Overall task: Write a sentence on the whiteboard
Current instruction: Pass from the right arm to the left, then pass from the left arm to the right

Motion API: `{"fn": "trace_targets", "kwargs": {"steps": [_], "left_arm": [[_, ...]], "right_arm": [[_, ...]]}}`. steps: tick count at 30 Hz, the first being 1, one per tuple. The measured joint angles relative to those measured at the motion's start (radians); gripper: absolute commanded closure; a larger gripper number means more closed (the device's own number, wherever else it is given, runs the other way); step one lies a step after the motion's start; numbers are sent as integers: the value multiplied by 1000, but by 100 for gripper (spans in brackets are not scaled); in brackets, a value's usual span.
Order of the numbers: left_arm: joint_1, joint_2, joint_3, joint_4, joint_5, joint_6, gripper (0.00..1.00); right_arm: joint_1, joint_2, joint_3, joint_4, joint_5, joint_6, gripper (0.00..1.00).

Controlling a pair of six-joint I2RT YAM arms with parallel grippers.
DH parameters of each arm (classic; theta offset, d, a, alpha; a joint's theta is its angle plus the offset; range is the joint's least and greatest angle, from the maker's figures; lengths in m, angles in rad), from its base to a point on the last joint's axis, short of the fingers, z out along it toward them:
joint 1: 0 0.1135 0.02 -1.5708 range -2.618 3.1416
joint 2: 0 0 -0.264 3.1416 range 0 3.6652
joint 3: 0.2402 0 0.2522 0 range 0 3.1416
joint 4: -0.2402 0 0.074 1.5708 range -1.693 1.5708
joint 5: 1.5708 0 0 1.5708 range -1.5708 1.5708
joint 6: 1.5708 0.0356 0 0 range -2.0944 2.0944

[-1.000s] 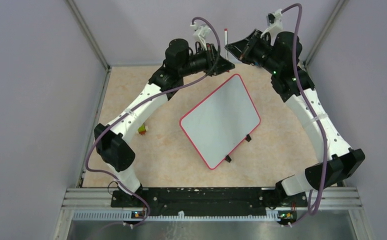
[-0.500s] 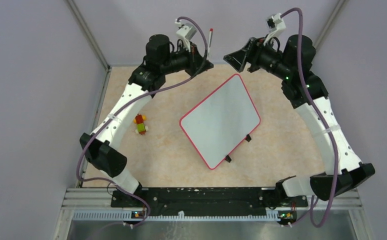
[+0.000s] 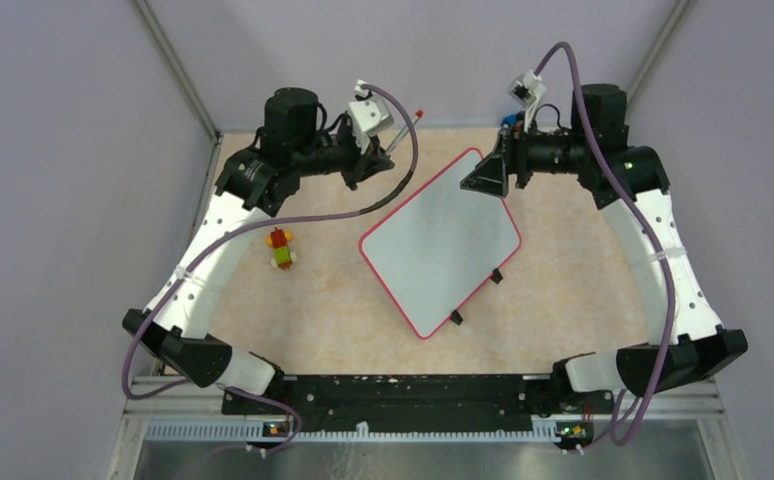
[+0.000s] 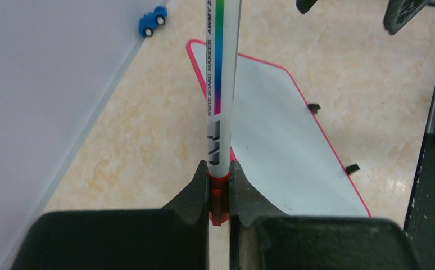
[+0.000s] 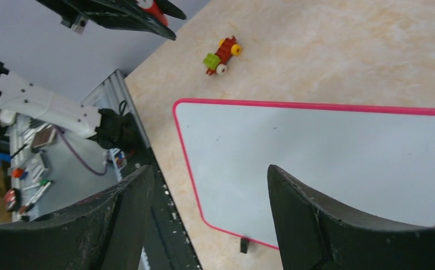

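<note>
The whiteboard (image 3: 443, 245) lies tilted in the middle of the table, white with a red-pink frame. Its surface is blank (image 5: 316, 157), and the sentence is not in view. My left gripper (image 3: 375, 157) hovers behind the board's far left side, shut on a white marker (image 4: 221, 84) at its red end (image 4: 219, 194). The marker (image 3: 404, 133) points up and away. My right gripper (image 3: 485, 178) hangs open over the board's far corner, with nothing between its fingers (image 5: 209, 169). The left wrist view shows the board (image 4: 282, 146) below the marker.
A small red, yellow and green brick car (image 3: 281, 248) sits left of the board; the right wrist view shows this car (image 5: 222, 55) too. A blue toy car (image 4: 152, 21) stands by the back wall. Grey walls close in the table on three sides.
The two grippers met at the marker high at the back. The right one let go and dropped over the board's far corner; the left one shut on the marker and drew left.
</note>
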Motion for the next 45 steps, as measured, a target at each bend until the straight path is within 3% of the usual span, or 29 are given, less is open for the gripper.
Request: {"fn": "trace_targets", "kwargs": {"steps": [5, 16, 27, 38, 45], "left_arm": [[-30, 3, -18, -128, -26, 111, 100], [-158, 64, 21, -288, -119, 200, 100], [-256, 132, 84, -336, -250, 245, 100], [-319, 161, 92, -348, -334, 286, 100], [-333, 171, 93, -349, -364, 303, 100]], "right_arm": [[3, -26, -106, 65, -79, 70, 31], [72, -33, -124, 165, -59, 179, 41], [141, -30, -144, 179, -22, 189, 62], [183, 6, -157, 159, 25, 167, 71], [192, 21, -163, 119, 60, 131, 84]]}}
